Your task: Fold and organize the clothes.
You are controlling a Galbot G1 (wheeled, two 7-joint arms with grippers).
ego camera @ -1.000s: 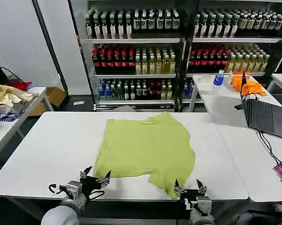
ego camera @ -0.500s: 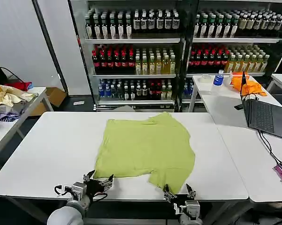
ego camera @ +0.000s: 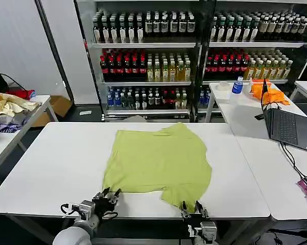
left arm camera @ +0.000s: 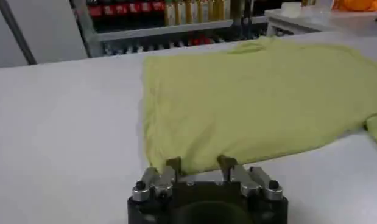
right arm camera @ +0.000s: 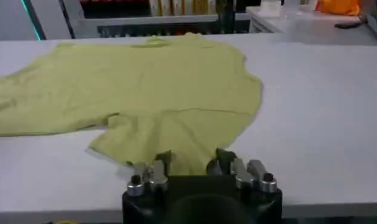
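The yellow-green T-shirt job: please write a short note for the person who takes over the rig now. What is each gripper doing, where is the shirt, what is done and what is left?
Left gripper: open, at the near table edge, fingers on either side of the near left hem of the T-shirt, not closed on it.
Right gripper: open, at the near edge, fingers straddling the tip of the sleeve that hangs toward the robot.
T-shirt: spread mostly flat in the middle of the white table, collar at the far side.
Done: shirt laid out; no fold yet.
Left: grip both near points, fold, tidy.
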